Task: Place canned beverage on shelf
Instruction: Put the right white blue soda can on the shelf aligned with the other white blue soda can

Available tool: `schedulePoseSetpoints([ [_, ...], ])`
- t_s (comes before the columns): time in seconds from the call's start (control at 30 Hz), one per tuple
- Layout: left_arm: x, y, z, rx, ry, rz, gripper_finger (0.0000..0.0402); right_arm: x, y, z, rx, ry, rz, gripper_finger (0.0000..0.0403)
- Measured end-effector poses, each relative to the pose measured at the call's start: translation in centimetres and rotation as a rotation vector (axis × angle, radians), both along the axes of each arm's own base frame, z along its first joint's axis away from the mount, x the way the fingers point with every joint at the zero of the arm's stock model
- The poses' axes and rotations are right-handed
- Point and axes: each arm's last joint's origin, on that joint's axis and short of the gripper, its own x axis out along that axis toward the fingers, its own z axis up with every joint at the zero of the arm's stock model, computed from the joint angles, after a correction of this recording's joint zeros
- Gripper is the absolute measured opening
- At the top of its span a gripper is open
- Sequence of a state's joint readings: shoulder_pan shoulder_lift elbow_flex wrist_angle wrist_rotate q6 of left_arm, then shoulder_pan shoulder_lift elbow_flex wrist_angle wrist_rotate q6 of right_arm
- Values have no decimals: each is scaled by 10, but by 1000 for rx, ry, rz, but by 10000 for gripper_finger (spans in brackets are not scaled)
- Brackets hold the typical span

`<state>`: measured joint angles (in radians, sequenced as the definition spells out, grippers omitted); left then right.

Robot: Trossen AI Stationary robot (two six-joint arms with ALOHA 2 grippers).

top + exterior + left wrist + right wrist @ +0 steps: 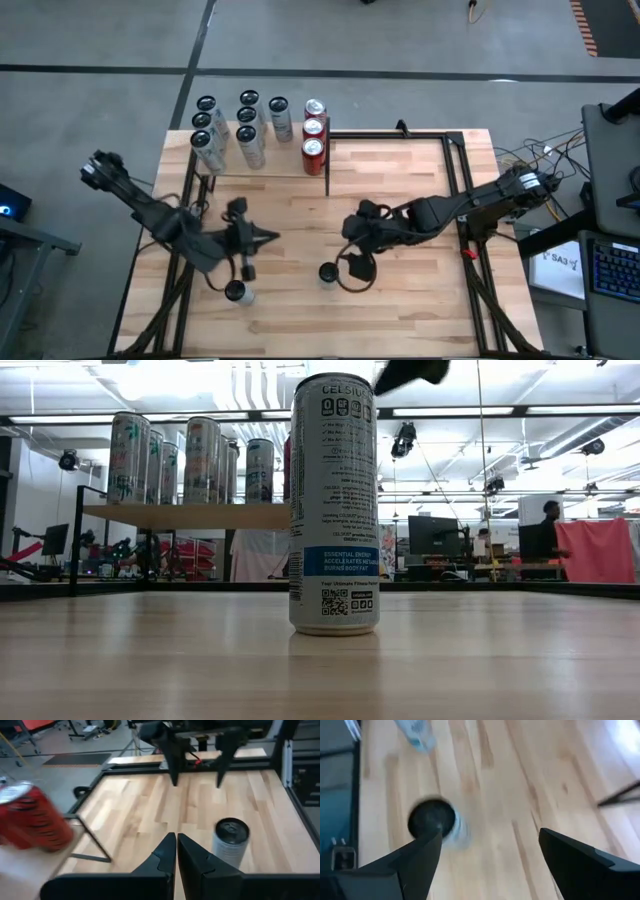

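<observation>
1. Right claw (345,262) hangs wide open, holding nothing, just beside a white can (328,272) standing mid-desk.
2. Left claw (268,237) is closed, empty.
3. Shelf (262,166) at the far-left corner carries cans.

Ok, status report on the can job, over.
Left tool shut, empty. Right tool open above white can, not gripping. Shelf holds ten cans. Path clear.

place: robotics lab or workshop hall | signs: pale wood worktop (400,300) on a black metal frame, grey concrete floor (400,40), ceiling strip lights (470,410), computer monitors (435,535) on benches, a person (550,535) standing far behind
</observation>
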<state>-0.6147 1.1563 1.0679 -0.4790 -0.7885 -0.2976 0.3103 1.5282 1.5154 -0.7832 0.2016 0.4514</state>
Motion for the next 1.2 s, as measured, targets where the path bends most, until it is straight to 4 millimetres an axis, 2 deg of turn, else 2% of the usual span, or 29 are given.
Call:
schedulePoseSetpoints([
  [0.1,16,-12,-13,20,25,-24,0,-3,6,-7,-7,59,4,318],
  [0.23,35,-25,-29,80,45,-50,0,-1,13,-18,-31,96,23,283],
  [0.6,65,-50,-76,133,185,-191,0,6,18,-74,-76,109,10,112],
  [0.8,82,-59,-96,151,190,-239,0,11,21,-87,-39,10,8,42],
  [0.97,93,-59,-105,140,179,-258,0,12,23,-89,-30,-22,14,12],
  [1.2,106,-52,-113,83,178,-256,0,13,29,-88,-25,-71,33,9],
])
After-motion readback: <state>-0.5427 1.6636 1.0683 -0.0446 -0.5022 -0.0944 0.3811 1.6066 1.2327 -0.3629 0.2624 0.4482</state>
